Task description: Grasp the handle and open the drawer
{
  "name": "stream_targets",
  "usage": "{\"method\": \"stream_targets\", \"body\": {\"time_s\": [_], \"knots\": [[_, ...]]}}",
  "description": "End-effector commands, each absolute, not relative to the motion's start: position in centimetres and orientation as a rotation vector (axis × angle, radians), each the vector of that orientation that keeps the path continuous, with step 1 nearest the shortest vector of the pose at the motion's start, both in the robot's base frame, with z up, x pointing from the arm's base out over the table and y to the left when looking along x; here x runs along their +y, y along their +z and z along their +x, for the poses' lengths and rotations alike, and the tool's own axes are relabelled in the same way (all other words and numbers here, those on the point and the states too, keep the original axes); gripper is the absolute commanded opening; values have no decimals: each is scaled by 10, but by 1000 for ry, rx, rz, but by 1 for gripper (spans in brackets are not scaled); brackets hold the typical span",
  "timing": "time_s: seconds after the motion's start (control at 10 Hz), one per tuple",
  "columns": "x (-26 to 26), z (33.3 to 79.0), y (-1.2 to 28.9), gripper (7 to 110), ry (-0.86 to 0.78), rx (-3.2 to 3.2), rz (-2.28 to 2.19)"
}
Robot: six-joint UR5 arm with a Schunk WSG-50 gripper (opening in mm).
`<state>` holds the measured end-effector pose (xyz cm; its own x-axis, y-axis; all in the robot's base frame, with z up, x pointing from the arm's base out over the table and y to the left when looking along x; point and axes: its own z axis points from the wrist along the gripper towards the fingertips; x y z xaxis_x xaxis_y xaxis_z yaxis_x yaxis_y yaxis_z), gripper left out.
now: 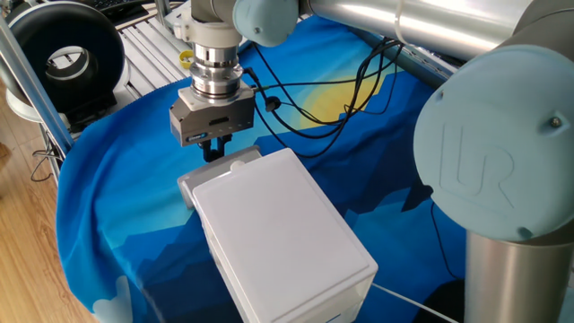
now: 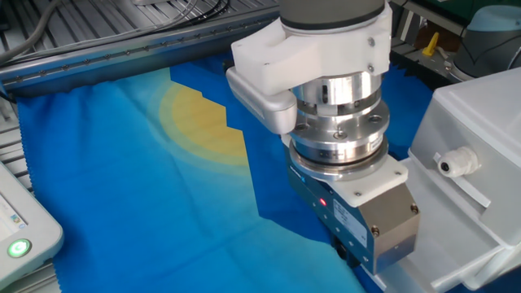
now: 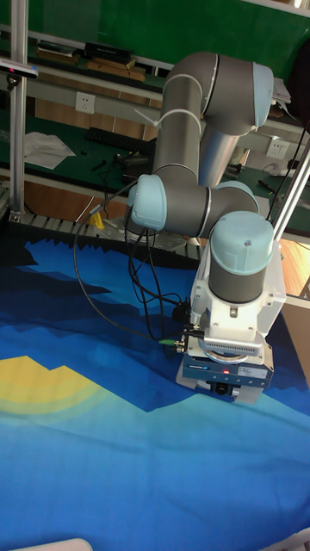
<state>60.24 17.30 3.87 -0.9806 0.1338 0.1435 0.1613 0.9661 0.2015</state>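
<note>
A white rounded box (image 1: 278, 233) lies on the blue cloth, its drawer front (image 1: 192, 188) facing my gripper (image 1: 213, 154). The dark fingers stand apart, open, at the top edge of that front panel; their tips are hidden behind it. The handle (image 1: 239, 166), a small round white knob, shows just to the right of the fingers and is not between them. In the other fixed view the handle (image 2: 450, 161) sticks out of the box body (image 2: 456, 216), to the right of the gripper (image 2: 352, 255). In the tall view the gripper (image 3: 222, 389) points down.
Black cables (image 1: 305, 108) trail across the cloth behind the gripper. A black round object (image 1: 67, 58) sits at the back left. The arm's big pale joint (image 1: 493, 152) fills the right side. A white pendant with a green light (image 2: 20, 236) lies at the left edge.
</note>
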Motion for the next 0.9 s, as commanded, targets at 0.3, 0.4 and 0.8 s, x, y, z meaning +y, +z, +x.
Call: {"method": "stream_targets", "body": {"time_s": [0.3,0.4,0.8], "knots": [[179,600,43,110,-371,-2967,-221],[179,601,43,110,-366,-2968,-223],[177,602,42,110,-356,-2975,-228]]}}
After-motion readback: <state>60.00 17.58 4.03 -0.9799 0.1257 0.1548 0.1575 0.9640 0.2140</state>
